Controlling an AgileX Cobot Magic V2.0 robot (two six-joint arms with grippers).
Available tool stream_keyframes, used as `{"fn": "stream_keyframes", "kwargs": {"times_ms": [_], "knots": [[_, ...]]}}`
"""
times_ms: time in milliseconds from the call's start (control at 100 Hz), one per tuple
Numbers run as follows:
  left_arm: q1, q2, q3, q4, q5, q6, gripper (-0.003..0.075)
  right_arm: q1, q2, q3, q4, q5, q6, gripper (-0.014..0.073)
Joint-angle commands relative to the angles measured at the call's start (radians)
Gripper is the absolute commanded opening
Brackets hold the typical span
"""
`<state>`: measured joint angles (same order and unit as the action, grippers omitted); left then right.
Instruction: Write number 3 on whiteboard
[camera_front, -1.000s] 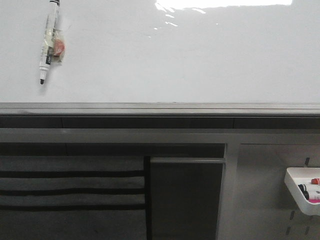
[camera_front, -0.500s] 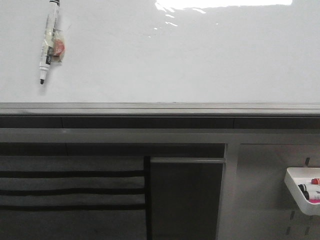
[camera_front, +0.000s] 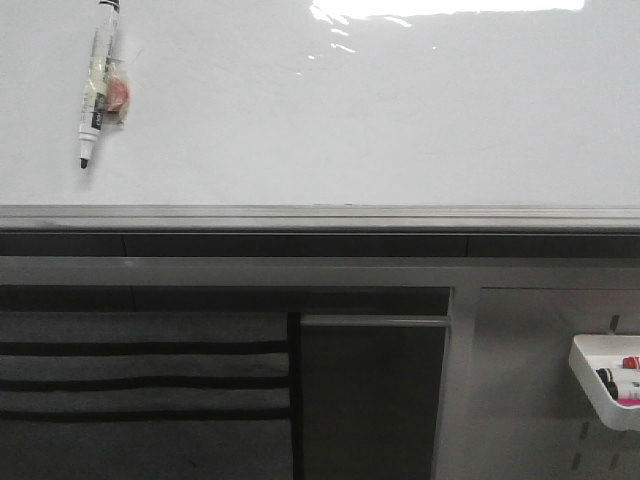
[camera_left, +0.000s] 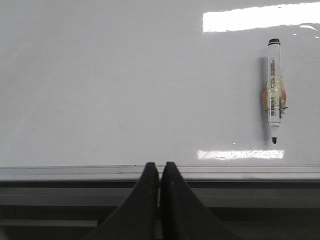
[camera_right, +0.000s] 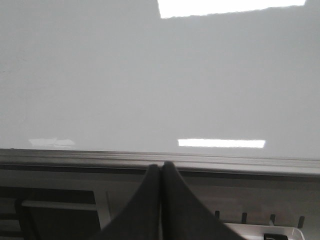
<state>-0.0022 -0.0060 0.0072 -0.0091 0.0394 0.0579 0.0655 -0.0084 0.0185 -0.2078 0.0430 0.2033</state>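
While my left jaws (camera_left: 159, 172) and right jaws (camera_right: 160, 172) sit pressed together holding nothing, whiteboard (camera_front: 400, 110) blank ahead of me, no number 3 drawn, black-tipped marker (camera_front: 96, 85) fixed upright on its upper left, grey ledge (camera_front: 320, 216) below, white marker tray (camera_front: 590, 375) lower right.

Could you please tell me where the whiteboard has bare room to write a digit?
The whiteboard is bare from right of the hanging marker to its right edge, down to the grey ledge. Only the upper left, around the marker, is taken.
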Motion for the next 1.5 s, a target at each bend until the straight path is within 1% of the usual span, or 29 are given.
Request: {"fn": "stream_keyframes", "kwargs": {"times_ms": [0, 170, 270, 340, 460, 580, 620, 670, 740, 820, 940, 1490], "knots": [[-0.007, -0.030, 0.002, -0.007, -0.080, -0.001, -0.0018, -0.007, -0.021, 0.020, -0.015, -0.077, -0.012, -0.0074], [-0.007, -0.030, -0.010, -0.035, -0.094, -0.003, -0.0018, -0.007, -0.021, 0.012, -0.015, -0.093, -0.012, -0.0074], [-0.007, -0.030, -0.075, -0.093, -0.063, -0.003, -0.0018, -0.007, -0.021, -0.032, 0.023, -0.071, -0.007, -0.0074], [-0.007, -0.028, -0.150, -0.121, -0.001, -0.003, -0.0018, -0.007, -0.010, -0.085, 0.070, -0.043, -0.006, -0.0074], [-0.007, 0.000, -0.303, -0.115, 0.150, -0.003, -0.0018, -0.007, 0.030, -0.210, 0.070, 0.080, -0.006, -0.0074], [-0.007, 0.077, -0.447, -0.074, 0.264, 0.003, -0.0018, -0.007, 0.116, -0.336, 0.070, 0.181, -0.009, -0.0074], [-0.007, 0.111, -0.493, -0.057, 0.298, 0.023, -0.0018, -0.007, 0.153, -0.379, 0.070, 0.220, -0.021, -0.0074], [-0.007, 0.152, -0.543, -0.047, 0.358, 0.063, -0.0018, -0.007, 0.196, -0.425, 0.070, 0.263, -0.070, -0.0074], [-0.007, 0.207, -0.594, -0.045, 0.404, 0.101, -0.0018, -0.007, 0.255, -0.482, 0.070, 0.308, -0.118, -0.0074], [-0.007, 0.250, -0.615, -0.045, 0.392, 0.101, -0.0018, -0.007, 0.303, -0.522, 0.070, 0.316, -0.118, -0.0074], [-0.007, 0.286, -0.616, -0.047, 0.360, 0.101, -0.0018, -0.007, 0.336, -0.532, 0.072, 0.314, -0.118, -0.0074], [-0.007, 0.303, -0.616, -0.072, 0.347, 0.101, -0.0018, -0.007, 0.339, -0.524, 0.082, 0.335, -0.118, -0.0074]]}}
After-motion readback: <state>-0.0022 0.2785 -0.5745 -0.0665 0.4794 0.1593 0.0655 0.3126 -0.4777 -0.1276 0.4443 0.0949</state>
